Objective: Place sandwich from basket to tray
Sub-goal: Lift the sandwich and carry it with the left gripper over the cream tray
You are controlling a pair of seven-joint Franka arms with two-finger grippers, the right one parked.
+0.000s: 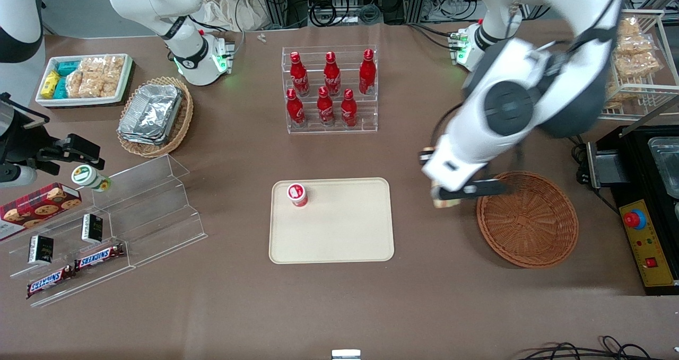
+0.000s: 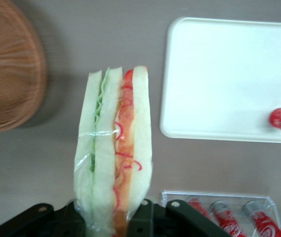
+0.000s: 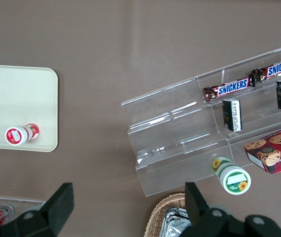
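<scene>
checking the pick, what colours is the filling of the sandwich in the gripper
Green and orange-red between white bread; sandwich in gripper, clearest in left wrist view.

1. My gripper (image 2: 113, 222) has black fingers, and here they are clamped on the sandwich (image 2: 113, 148) over the brown table (image 1: 212, 307), between the basket and the tray.
2. The sandwich shows pale white bread, green filling in one layer and orange-red in the other, under a clear wrap.
3. The basket (image 1: 530, 222) is reddish-brown wicker with a woven ring pattern.
4. The tray (image 1: 339, 238) is plain cream-beige.
5. The small cup (image 1: 297, 194) on the tray is red with a white lid.
6. The bottles (image 1: 329, 89) are red with white lettering, in a clear rack.
7. My arm (image 1: 504, 116) is white with dark grey joints.
</scene>
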